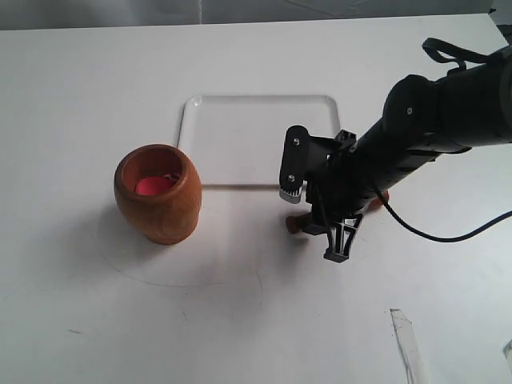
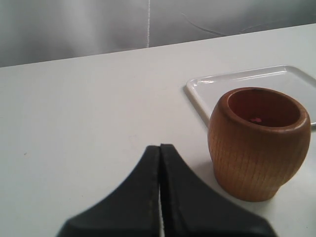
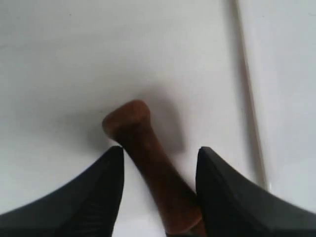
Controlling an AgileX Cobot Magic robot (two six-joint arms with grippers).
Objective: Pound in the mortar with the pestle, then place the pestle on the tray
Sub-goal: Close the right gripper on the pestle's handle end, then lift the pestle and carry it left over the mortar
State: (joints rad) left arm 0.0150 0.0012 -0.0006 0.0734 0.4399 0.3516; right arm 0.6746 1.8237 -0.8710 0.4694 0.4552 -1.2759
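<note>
Currently: right gripper fingers are spread apart, one on each side of the pestle, not clamped. There is a clear gap on one side. On the other side the finger is very close to the shaft, and I cannot tell whether it touches.

The pestle lies flat on the white table, narrow knobbed end pointing away from the wrist, thick end hidden under the gripper.

Left gripper: fingers pressed together on nothing, raised well above the table, with the mortar in view.

Exterior view layout:
- The mortar stands upright at 9 o'clock from the pestle, well apart, with the red-pink filling visible inside.
- The tray lies at about 11 o'clock from the pestle. Its near edge is close to the gripper, and its corner is just beside the mortar rim.

Step, as judged: pickup of the pestle. Pounding has not begun.

The next move calls for closing on the shaft, lifting, tipping the thick end down and carrying it towards 9 o'clock over the mortar mouth.

Room: bare table between pestle and mortar, so the path looks free. The mouth is narrow, so entry needs centring. The tray rim is low. A pale strip lies at 5 o'clock, out of the way.
</note>
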